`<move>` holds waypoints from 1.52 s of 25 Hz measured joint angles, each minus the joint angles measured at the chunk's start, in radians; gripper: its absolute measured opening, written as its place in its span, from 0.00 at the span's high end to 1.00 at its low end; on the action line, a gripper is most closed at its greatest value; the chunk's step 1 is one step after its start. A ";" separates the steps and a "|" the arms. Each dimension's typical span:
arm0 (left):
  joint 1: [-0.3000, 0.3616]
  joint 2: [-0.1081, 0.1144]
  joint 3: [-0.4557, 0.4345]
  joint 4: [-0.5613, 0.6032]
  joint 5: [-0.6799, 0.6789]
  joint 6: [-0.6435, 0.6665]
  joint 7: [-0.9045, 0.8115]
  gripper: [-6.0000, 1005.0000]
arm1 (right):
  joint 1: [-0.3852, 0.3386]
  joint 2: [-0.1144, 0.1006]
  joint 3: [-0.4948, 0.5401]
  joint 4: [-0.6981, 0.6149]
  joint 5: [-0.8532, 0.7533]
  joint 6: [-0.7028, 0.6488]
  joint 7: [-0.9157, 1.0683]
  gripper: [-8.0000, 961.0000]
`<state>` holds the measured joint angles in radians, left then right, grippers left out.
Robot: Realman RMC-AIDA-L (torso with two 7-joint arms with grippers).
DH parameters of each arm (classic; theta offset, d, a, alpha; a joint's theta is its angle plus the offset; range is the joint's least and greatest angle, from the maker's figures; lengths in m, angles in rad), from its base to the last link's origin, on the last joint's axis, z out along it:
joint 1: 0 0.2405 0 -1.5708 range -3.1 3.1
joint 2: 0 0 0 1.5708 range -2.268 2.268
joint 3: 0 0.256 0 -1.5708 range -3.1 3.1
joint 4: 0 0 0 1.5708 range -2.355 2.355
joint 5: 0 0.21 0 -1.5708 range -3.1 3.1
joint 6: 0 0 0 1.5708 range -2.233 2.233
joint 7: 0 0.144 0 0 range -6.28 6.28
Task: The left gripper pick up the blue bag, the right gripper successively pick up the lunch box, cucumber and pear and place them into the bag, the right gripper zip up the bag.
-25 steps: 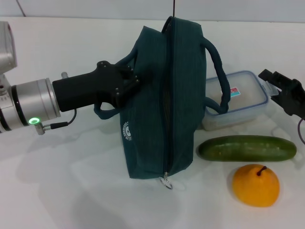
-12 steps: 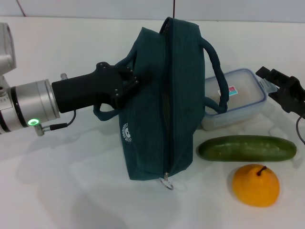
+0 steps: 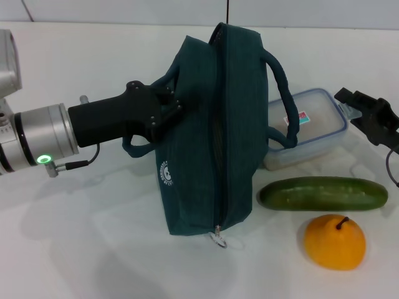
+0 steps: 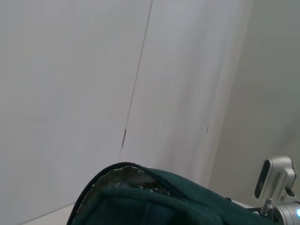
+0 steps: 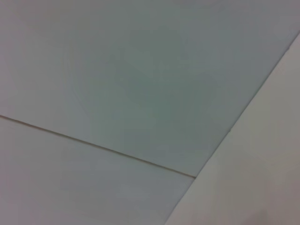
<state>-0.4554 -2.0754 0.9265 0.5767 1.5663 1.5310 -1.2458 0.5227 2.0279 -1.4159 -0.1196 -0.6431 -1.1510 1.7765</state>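
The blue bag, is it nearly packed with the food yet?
Not yet. Done: the left gripper, a black claw, has its jaws clamped on the dark teal fabric bag, holding it up. In hand: the right gripper sits beside the clear blue-rimmed lunch box, not gripping it. Left: lunch box, long green cucumber and yellow-orange pear all lie on the white table; zipping comes last.

Most of the left wrist view is a pale wall [image 4: 70,93] with a thin dark seam running from about twelve o'clock down toward six; the blue bag [image 4: 159,199] fills the six o'clock edge, its dark-piped rim arching over a silvery lining [image 4: 123,176]; a silver robot part [image 4: 276,180] sits at four o'clock.
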 joint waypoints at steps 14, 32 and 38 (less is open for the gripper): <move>0.000 0.000 0.000 0.000 0.000 -0.002 0.003 0.95 | 0.018 0.000 -0.024 0.004 -0.001 0.026 0.005 0.66; -0.001 -0.002 0.000 0.000 0.000 -0.002 0.002 0.95 | 0.022 0.000 -0.044 0.004 0.002 0.062 0.018 0.66; -0.002 -0.003 0.000 0.000 0.000 -0.002 0.002 0.95 | 0.029 0.000 -0.058 0.002 -0.002 0.063 0.018 0.66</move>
<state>-0.4576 -2.0789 0.9265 0.5768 1.5661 1.5293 -1.2441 0.5512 2.0280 -1.4739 -0.1179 -0.6451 -1.0882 1.7942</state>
